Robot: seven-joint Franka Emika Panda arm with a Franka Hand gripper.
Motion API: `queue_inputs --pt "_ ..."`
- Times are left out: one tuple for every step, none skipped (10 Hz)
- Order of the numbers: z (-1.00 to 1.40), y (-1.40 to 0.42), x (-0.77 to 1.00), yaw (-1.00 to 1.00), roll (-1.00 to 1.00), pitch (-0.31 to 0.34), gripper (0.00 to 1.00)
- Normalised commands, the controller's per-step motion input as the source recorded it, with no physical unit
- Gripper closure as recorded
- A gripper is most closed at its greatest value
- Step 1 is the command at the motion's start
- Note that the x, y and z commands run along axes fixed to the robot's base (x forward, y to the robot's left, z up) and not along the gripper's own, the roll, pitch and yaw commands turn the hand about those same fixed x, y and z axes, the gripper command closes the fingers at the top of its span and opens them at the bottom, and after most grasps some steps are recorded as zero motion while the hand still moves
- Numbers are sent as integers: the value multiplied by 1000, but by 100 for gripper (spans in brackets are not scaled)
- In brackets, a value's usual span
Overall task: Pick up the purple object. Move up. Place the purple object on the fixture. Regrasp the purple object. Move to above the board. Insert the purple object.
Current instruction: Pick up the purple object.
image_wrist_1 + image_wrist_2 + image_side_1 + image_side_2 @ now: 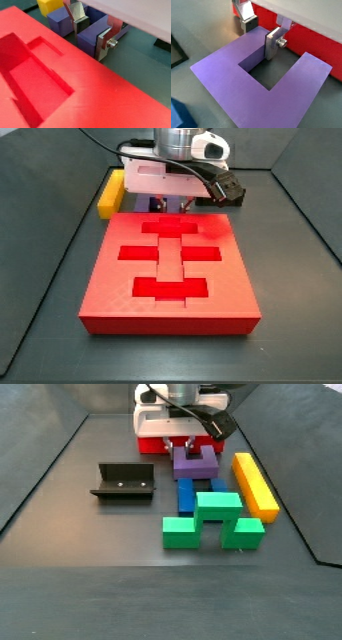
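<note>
The purple object [195, 466] lies flat on the dark floor just off the board's [134, 293] far edge. It is a U-shaped block whose open notch shows plainly in a wrist view [231, 85]. My gripper [195, 446] is down on it, straddling one prong [90, 35]. One silver finger [272, 42] stands inside the notch and the other finger [246, 22] sits at the prong's outer face, both pressed to it. The black fixture [123, 484] stands apart to one side with nothing in it. The gripper [171, 200] is partly hidden behind the board in that side view.
A long yellow block [254, 484] lies beside the purple one. A blue block [187, 492] and a green block [214, 519] lie just past it. The red board [100, 95] with its deep recesses fills the ground close beside the fingers. Dark walls ring the work area.
</note>
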Motion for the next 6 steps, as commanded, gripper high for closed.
queue_inputs --pt "0 0 0 0 0 0 100" --pt "0 0 0 0 0 0 100" --pt "0 0 0 0 0 0 100" --pt "0 0 0 0 0 0 100" --pt "0 0 0 0 0 0 100" --pt "0 0 0 0 0 0 100"
